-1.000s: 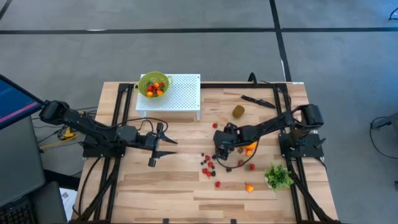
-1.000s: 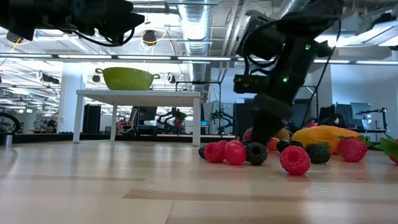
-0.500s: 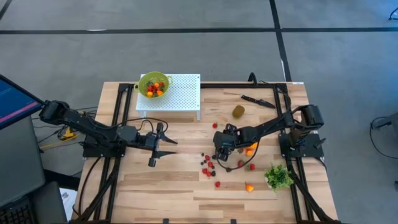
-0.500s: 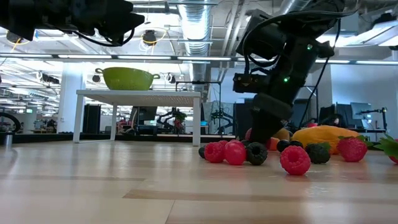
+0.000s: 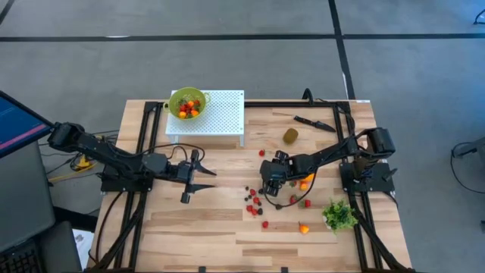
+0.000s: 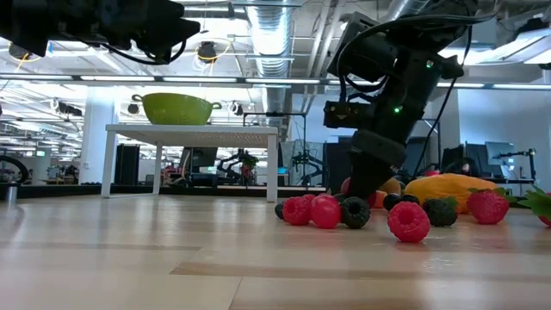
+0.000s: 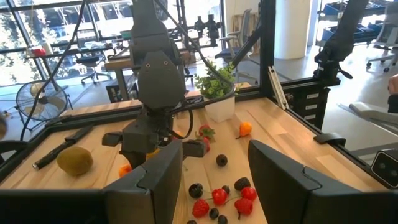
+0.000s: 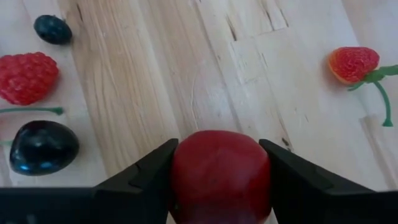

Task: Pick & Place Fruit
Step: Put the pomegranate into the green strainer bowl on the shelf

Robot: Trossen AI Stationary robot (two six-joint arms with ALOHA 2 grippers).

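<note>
Gripping red fruit point(image 8: 221, 174), right jaws

A light wooden table point(image 5: 197, 224) with a black frame along its edges stands on a grey floor point(image 5: 227, 61) marked with dark lines. At the far side of the table sits a small white perforated stand point(image 5: 220, 114) on legs, and a green colander point(image 5: 187, 104) rests on its left corner. A black knife point(image 5: 314, 123) lies near the far right corner of the table. A green leafy bunch point(image 5: 339, 215) in a small white pot sits near the right edge. Off the table to the left, the corner of a screen point(image 5: 19, 121) shows. The low view looks into a bright workshop with ceiling ducts point(image 6: 275, 34).
</note>
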